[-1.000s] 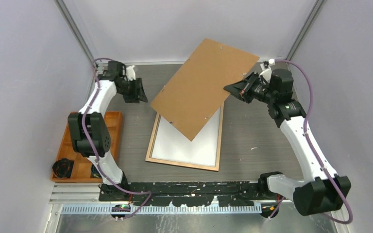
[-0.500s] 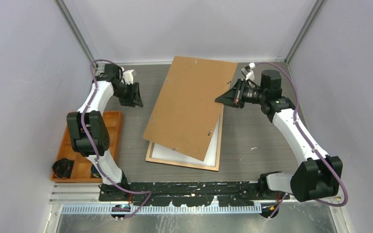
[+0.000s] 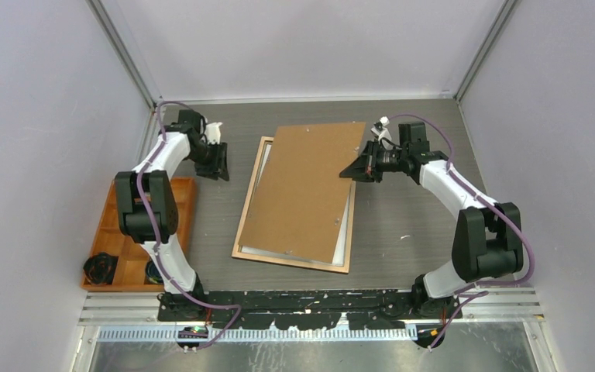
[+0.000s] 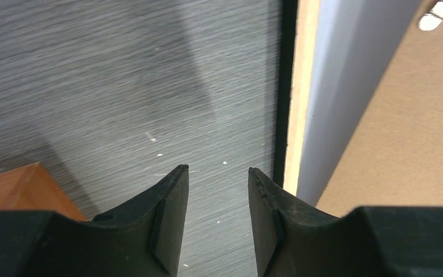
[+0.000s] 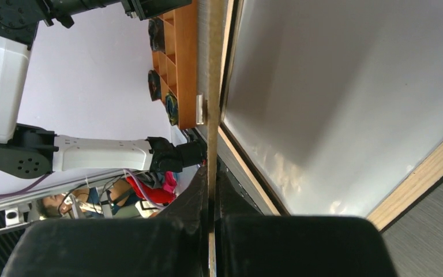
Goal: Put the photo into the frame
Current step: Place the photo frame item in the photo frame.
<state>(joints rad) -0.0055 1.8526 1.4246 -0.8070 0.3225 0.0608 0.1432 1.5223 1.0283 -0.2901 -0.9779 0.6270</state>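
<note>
Brushed grey tabletop carried the frame, a thin-railed rectangle lying with its pale wood back up. Your right gripper pinched the right edge of a flat brown backing board, which slanted over the frame and hid most of it. A smooth white sheet filled the frame's opening; whether it was the photo could not be told. Your left gripper hung just left of the frame, fingers spread, holding nothing.

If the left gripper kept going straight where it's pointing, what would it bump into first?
Probably the grey table. The left gripper points at bare tabletop, just beside the frame, though depth is hard to judge.
</note>
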